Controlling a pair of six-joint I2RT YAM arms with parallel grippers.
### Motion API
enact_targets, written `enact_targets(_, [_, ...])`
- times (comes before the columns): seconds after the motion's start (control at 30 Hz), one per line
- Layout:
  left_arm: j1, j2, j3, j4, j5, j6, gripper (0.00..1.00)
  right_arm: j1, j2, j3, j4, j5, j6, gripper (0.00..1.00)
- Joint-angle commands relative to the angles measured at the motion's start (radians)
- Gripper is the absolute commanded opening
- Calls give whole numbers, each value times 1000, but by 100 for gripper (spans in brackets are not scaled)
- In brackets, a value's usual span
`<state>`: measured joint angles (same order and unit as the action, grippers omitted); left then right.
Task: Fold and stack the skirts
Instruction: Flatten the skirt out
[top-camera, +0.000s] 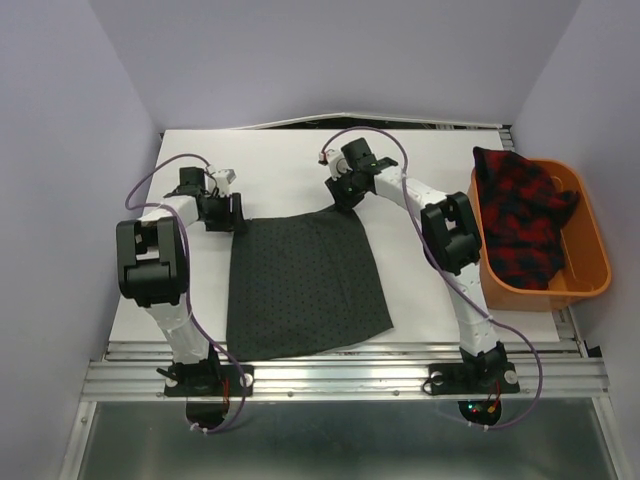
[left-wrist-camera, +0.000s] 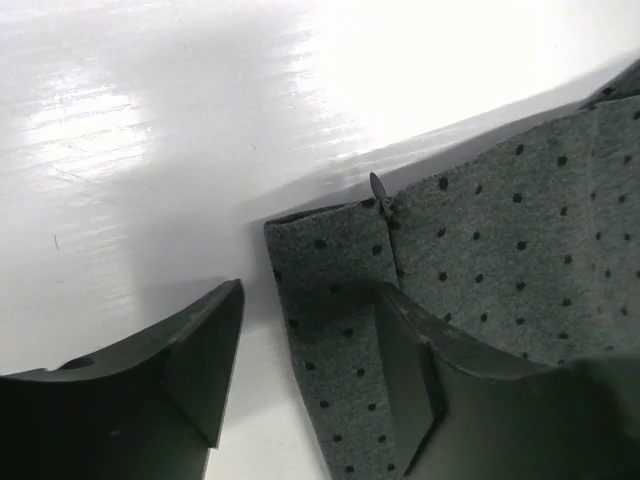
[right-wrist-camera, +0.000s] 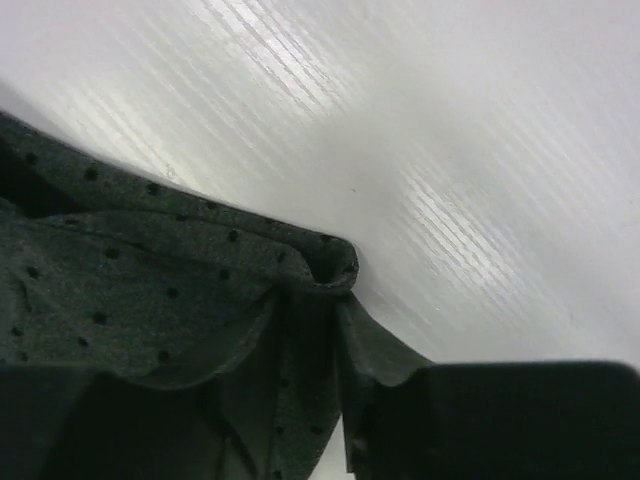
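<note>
The dark charcoal grey skirt (top-camera: 305, 285) with fine dots lies spread flat on the white table (top-camera: 270, 165). My left gripper (top-camera: 226, 212) is at its far left corner. In the left wrist view the jaws are open around that corner (left-wrist-camera: 330, 290), one finger on the bare table and the other over the cloth. My right gripper (top-camera: 346, 192) is at the far right corner. In the right wrist view the cloth (right-wrist-camera: 180, 290) is bunched and pinched between the fingers. The red-and-black plaid skirt (top-camera: 520, 215) lies crumpled in the orange basket (top-camera: 592, 265).
The orange basket stands at the table's right edge, beside my right arm. Grey walls close in the left, back and right sides. A metal rail (top-camera: 340, 375) runs along the near edge with both arm bases on it.
</note>
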<state>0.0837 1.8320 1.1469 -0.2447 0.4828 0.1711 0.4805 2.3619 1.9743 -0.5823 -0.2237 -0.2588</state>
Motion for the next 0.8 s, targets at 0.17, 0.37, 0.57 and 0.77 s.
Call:
enact_targets(0.17, [-36, 55, 43, 42, -92, -41, 7, 10, -12, -25, 29, 103, -28, 4])
enact_targets(0.37, [31, 1, -3, 90, -118, -45, 0, -81, -75, -12, 30, 17, 111, 1])
enact_targets(0.57, [37, 1, 14, 76, -56, -2, 0, -227, -32, 8, 36, -283, 317, 1])
enact_targets(0.77, [37, 24, 39, 65, -47, -2, 0, -236, -43, -25, 70, -258, 311, 45])
